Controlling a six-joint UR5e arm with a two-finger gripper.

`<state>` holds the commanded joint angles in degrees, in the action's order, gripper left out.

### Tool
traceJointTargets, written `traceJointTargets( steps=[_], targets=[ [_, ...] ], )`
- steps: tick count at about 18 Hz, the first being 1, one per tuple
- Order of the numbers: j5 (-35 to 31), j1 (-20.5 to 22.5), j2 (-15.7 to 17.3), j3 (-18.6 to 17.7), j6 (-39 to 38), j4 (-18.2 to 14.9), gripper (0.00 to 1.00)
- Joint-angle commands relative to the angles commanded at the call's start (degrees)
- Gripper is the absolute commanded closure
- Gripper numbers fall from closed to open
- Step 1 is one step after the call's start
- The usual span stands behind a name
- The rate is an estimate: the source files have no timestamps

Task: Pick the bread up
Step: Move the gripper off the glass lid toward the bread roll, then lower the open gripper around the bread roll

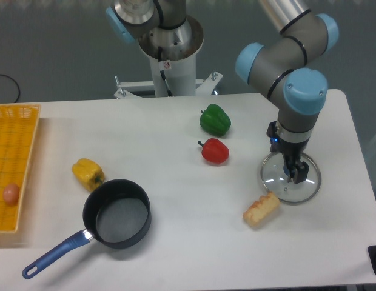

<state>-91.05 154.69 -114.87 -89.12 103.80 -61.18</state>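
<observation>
The setting looks like a robotics lab rather than a kitchen. A plain white table (176,254) stands before a bare grey wall, and an industrial arm (285,60) with pale blue joint caps is bolted on a metal pedestal (170,60) behind it. The kitchen things are toys or props laid out as test pieces: a green pepper (214,119), a red pepper (214,151), a yellow pepper (87,173), a small loaf (261,209), a black pan with a blue handle (115,215), a glass lid (279,182) and a yellow plastic crate (15,163) holding an egg (11,194). A black cable (12,91) trails at the left edge
</observation>
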Motion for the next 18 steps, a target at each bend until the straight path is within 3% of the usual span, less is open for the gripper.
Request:
traceJointTargets(
  steps=[4,9,18],
  targets=[
    [0.3,-1.0,-2.3,0.7,-1.7,1.4,0.0],
    [0.3,-3.5,-5.5,1.7,-12.0,4.4,0.0],
    [0.3,-3.8,-8.9,2.7,-12.6,6.4,0.0]
  ],
)
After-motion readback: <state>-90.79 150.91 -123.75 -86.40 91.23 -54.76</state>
